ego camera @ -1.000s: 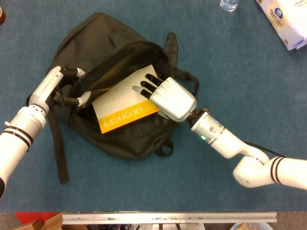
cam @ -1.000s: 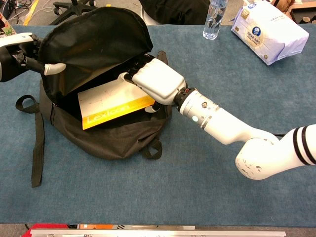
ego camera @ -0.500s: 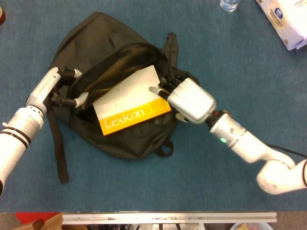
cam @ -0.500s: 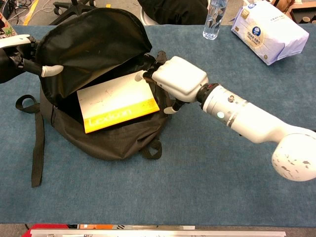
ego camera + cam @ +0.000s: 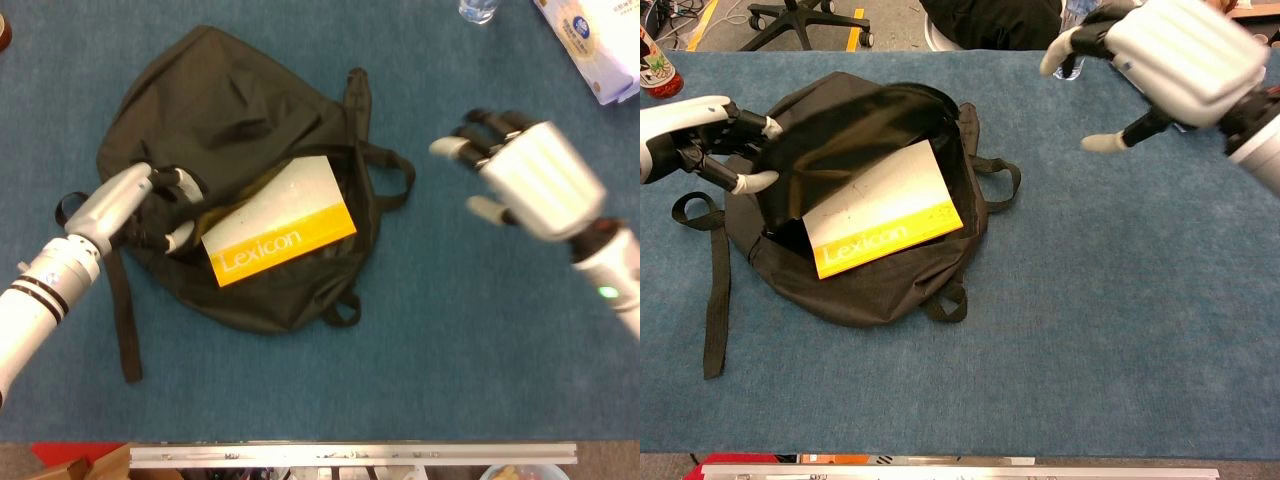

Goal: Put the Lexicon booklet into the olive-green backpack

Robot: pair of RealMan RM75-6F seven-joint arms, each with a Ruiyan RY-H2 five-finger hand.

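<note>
Head view showed the Lexicon booklet half inside the olive-green backpack, left hand gripping its flap; chest view showed the right hand empty, fingers spread, so pushing the booklet deeper seemed best.

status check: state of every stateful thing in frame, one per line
Olive-green backpack: lying flat, mouth open.
Lexicon booklet: partly inside the mouth, orange edge sticking out.
Left hand: gripping the backpack's flap edge.
Right hand: raised off the backpack, fingers spread, holding nothing.
Water bottle: mostly out of frame, state unclear.
</note>
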